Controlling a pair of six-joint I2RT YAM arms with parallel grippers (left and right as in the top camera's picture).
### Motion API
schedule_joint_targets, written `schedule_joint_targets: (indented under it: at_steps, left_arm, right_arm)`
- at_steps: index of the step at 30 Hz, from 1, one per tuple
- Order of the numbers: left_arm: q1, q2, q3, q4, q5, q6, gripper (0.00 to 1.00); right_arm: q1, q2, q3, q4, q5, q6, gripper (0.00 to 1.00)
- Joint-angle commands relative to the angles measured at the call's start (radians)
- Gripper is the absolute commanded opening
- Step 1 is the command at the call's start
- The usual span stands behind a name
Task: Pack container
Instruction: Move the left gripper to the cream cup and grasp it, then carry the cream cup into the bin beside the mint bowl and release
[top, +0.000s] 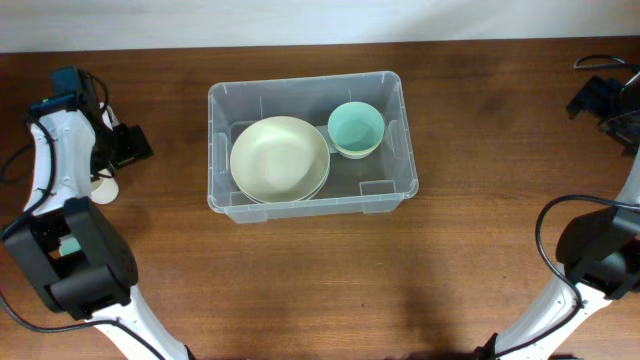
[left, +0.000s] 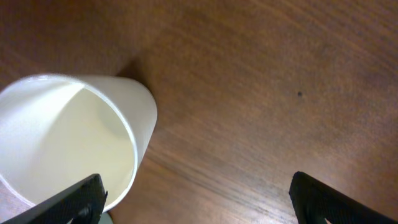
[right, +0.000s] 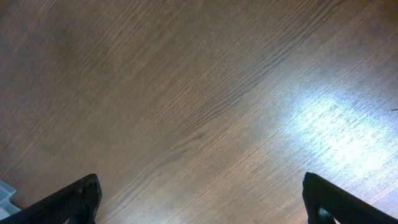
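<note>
Soft, even overhead light; the container casts a faint shadow. White glare marks the table in the right wrist view.

The white cup seems mostly hidden beneath the left arm.

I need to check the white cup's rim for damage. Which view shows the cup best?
The left wrist view: the white cup fills the lower left, with its rim and inside clear. Overhead shows only a sliver of it. The right wrist view shows only table.
</note>
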Motion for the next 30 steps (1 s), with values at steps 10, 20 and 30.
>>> schedule_joint_targets:
  at_steps: [10, 20, 30]
  left_arm:
    - [0.015, 0.066, -0.003, 0.029, 0.007, 0.079, 0.96]
    - [0.015, 0.077, -0.010, 0.029, 0.019, 0.079, 0.69]
    - [0.015, 0.099, -0.064, 0.033, 0.029, 0.079, 0.41]
  right_arm:
    - [-0.006, 0.003, -0.004, 0.000, 0.011, 0.000, 0.99]
    - [-0.006, 0.003, -0.004, 0.000, 0.011, 0.000, 0.99]
    - [-0.006, 0.003, -0.004, 0.000, 0.011, 0.000, 0.99]
